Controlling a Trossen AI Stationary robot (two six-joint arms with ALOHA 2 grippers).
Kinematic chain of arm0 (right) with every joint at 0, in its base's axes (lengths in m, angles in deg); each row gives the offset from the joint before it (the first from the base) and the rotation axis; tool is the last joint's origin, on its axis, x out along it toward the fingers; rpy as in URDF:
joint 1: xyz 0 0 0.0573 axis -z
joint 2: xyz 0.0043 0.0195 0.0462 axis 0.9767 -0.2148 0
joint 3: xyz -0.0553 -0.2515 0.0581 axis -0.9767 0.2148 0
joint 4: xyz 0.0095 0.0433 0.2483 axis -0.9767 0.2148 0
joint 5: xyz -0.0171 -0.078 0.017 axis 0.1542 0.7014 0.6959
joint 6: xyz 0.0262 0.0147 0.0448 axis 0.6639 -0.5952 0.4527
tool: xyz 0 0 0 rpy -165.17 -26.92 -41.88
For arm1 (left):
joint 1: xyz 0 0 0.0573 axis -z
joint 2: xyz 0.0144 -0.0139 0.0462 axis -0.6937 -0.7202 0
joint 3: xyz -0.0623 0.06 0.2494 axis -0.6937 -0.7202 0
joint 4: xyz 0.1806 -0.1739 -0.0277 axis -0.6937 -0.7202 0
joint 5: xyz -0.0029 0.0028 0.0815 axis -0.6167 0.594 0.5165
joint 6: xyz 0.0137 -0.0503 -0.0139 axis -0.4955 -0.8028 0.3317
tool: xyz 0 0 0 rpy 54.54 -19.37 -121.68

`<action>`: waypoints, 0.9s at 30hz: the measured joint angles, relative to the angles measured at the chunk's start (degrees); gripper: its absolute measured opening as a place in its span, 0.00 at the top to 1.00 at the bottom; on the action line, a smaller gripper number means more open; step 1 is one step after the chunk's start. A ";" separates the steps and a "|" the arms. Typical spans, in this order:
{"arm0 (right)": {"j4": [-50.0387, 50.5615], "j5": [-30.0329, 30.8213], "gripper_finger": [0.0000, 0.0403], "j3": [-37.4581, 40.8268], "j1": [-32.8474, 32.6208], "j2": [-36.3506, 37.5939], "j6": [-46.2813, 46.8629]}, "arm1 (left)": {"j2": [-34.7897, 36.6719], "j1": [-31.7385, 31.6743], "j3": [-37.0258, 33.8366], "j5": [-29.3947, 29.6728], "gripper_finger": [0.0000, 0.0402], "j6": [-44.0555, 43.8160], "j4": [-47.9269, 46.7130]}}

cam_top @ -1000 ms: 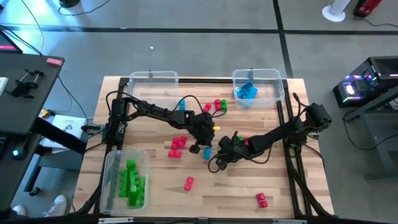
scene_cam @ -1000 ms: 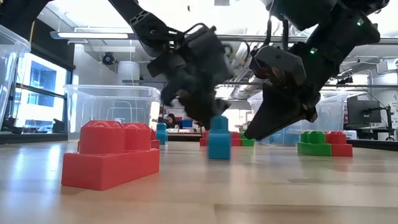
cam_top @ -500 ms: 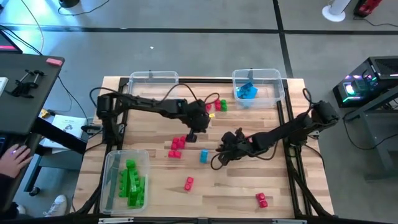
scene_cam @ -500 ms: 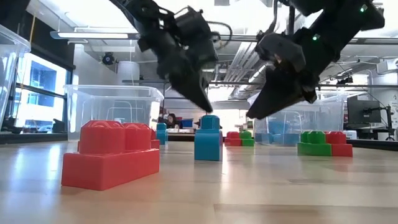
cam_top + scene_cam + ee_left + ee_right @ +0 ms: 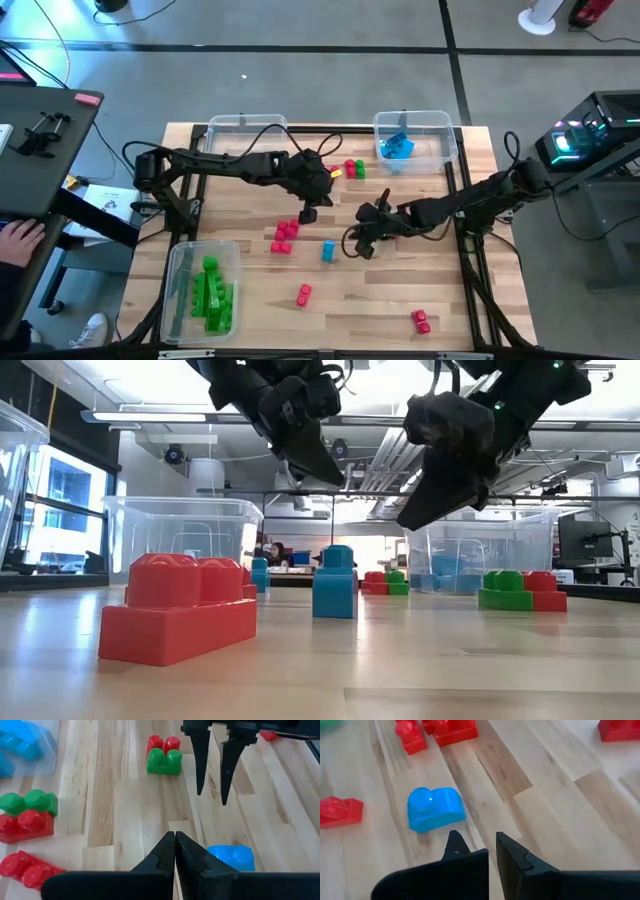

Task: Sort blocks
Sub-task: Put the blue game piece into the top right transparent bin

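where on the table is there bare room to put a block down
Bare wood lies along the near edge between the lone red block and the red block at the right corner, and between the green-filled bin and that lone block. The middle is crowded: red cluster, blue block, left gripper, right gripper.

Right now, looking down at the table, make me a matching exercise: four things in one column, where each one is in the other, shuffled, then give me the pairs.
Things:
1. lone blue block
2. green blocks
3. left pincer
4. blue blocks

Places:
A. in the clear bin at the far right corner
B. on bare wood between the two arms
C. in the clear bin at the near left corner
D. raised above the table, shut, holding nothing

Pairs: 1-B, 2-C, 3-D, 4-A
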 joint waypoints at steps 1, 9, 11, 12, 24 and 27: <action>-0.08 -0.12 1.00 0.00 0.37 0.00 -0.85 | -0.03 0.00 0.00 0.07 1.00 -0.28 -0.11; -0.37 -5.13 1.00 0.00 1.51 0.00 -5.58 | -0.03 -0.35 0.00 0.13 1.00 -0.96 0.10; -0.39 -5.17 1.00 0.00 1.48 0.00 -5.72 | -0.03 -0.48 0.00 0.16 1.00 -0.96 0.10; -0.38 -5.16 1.00 0.00 1.50 0.00 -5.26 | -0.03 -0.48 0.00 0.21 1.00 -0.97 0.09; -0.59 -5.14 1.00 0.00 1.44 -0.02 -3.63 | -0.03 -0.48 0.00 0.28 1.00 -0.99 4.44; 0.26 -6.78 1.00 0.00 1.44 -0.02 -3.60 | -0.03 -0.43 0.00 0.26 1.00 -0.96 4.50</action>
